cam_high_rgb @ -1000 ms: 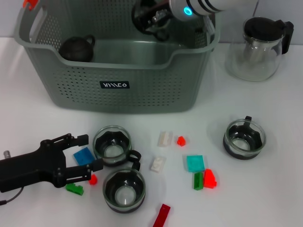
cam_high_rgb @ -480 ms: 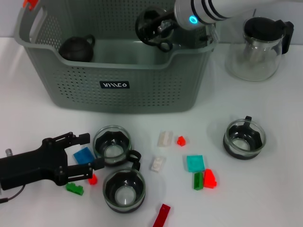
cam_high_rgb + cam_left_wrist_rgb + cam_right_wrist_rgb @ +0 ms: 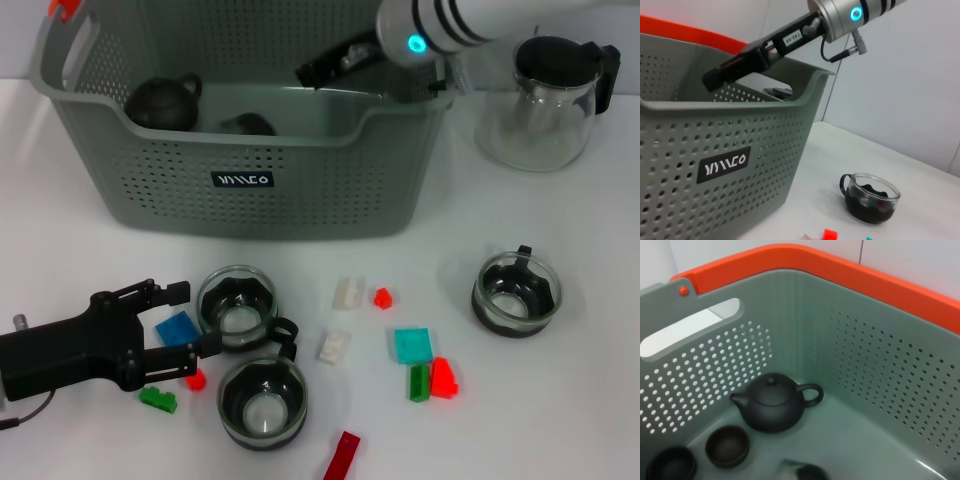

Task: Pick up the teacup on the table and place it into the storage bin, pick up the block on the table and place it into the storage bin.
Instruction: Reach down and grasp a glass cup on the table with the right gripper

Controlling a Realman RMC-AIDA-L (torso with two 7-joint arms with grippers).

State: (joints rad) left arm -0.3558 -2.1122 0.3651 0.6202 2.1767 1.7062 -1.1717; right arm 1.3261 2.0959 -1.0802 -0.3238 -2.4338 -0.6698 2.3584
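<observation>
The grey-green storage bin [image 3: 300,190] stands at the back of the table. My right gripper [image 3: 312,72] hovers nearly closed over its inside, holding nothing. A glass teacup [image 3: 248,124] lies on the bin floor below it, blurred in the right wrist view [image 3: 802,472]. Three more teacups stand on the table: two [image 3: 237,305] [image 3: 262,400] at the front left and one [image 3: 516,292] at the right. My left gripper [image 3: 185,320] rests low at the front left, open, with a blue block [image 3: 177,328] on the table below its fingers.
A dark teapot [image 3: 160,100] and small dark cups [image 3: 727,445] sit in the bin. A glass jug [image 3: 545,100] stands at the back right. Loose blocks lie about: white [image 3: 348,292], cyan [image 3: 411,344], red [image 3: 443,377], green [image 3: 157,399], and a long red one [image 3: 342,456].
The right gripper has let go of the teacup, which has dropped to the bin floor, and the arm has shifted slightly right. The left gripper has barely moved.
</observation>
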